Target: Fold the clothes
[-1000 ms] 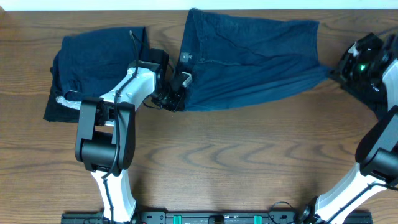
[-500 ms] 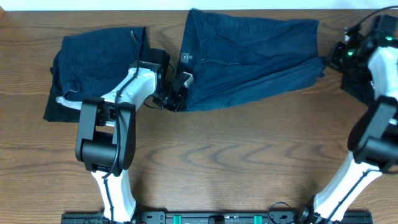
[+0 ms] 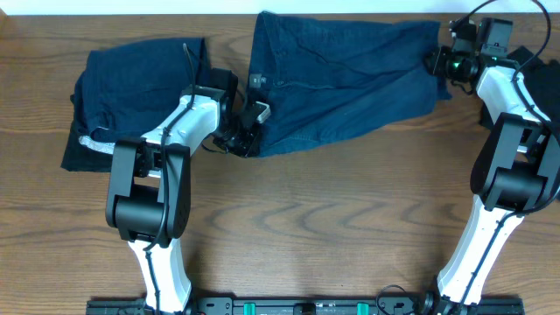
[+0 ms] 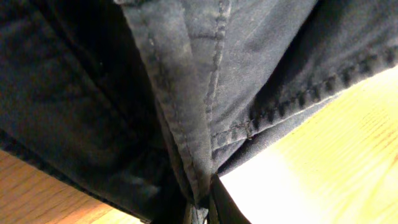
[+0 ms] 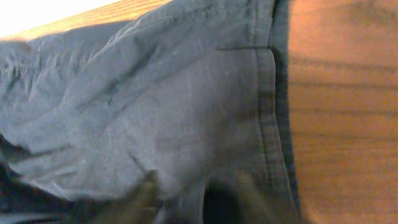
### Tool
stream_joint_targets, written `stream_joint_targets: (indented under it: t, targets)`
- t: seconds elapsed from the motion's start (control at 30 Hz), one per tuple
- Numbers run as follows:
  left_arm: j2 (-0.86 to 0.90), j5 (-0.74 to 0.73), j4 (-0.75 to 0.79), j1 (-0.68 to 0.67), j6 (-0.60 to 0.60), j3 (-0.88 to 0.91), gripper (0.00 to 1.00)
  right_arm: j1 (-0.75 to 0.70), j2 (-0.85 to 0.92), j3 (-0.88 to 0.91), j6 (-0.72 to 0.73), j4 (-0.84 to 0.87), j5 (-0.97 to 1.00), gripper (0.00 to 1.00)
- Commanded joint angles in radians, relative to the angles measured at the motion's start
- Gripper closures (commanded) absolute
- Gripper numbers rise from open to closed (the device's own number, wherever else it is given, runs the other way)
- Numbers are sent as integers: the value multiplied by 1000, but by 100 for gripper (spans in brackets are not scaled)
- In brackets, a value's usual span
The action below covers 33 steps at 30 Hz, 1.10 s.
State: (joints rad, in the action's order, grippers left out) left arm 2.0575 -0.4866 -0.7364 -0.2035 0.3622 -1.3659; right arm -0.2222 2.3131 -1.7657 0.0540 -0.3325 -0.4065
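The navy-blue shorts (image 3: 350,79) lie spread at the back middle of the table, with the waistband and small label (image 3: 261,80) on their left side. My left gripper (image 3: 248,136) is shut on the shorts' lower left corner. In the left wrist view the seamed hem (image 4: 186,74) runs down between the jaws (image 4: 202,208). My right gripper (image 3: 435,63) sits at the shorts' right edge. In the right wrist view its blurred fingers stand apart over the cloth (image 5: 155,112), with a dark gap between them (image 5: 205,199).
A second navy-blue garment (image 3: 131,87) lies bunched at the back left, partly under the left arm. A black garment (image 3: 544,80) lies at the far right edge behind the right arm. Bare wood runs along the front half of the table (image 3: 332,227).
My right gripper has moved left and back from the far right to the shorts' right edge, drawing that edge inward, and its jaws have parted. The left gripper has stayed put.
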Motion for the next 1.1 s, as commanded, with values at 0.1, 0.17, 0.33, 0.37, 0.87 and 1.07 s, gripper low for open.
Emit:
stream_joint_targets:
  t: [0.1, 0.17, 0.33, 0.37, 0.87, 1.07]
  targets:
    - [14, 27, -9, 8, -6, 5, 92, -33, -85, -20, -9, -66, -62, 21]
    - [14, 27, -9, 8, -6, 5, 92, -63, -142, -20, 15, -162, -61, 19]
    - [14, 27, -6, 8, -6, 5, 92, -132, -230, -20, 34, -460, -61, 17]
    - [14, 27, -6, 8, -6, 5, 92, -145, -235, -20, 29, -523, -62, 18]
    - [14, 27, 2, 8, -6, 5, 92, -109, -225, 408, -66, -243, -84, 57]
    - [14, 27, 2, 8, -6, 5, 92, -68, -225, 520, -67, 11, -95, 44]
